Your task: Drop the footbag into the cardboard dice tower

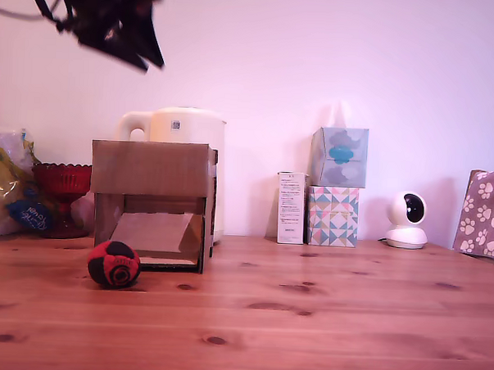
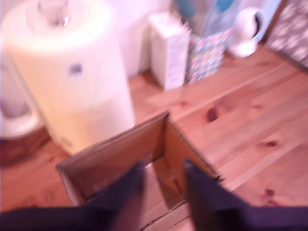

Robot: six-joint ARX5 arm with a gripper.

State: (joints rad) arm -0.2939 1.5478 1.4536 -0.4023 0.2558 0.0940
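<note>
Presently we list: footbag (image 1: 113,264), soft, light, squeezable across its middle, on worktop (image 1: 307,319) before cardboard tower (image 1: 152,199); hand (image 2: 163,168) nearly closed, empty.

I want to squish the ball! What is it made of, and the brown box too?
The footbag looks like soft stitched fabric or leather, in matte red and black panels. The cardboard dice tower is plain brown cardboard, dull, with a corrugated edge showing at its open top.
</note>
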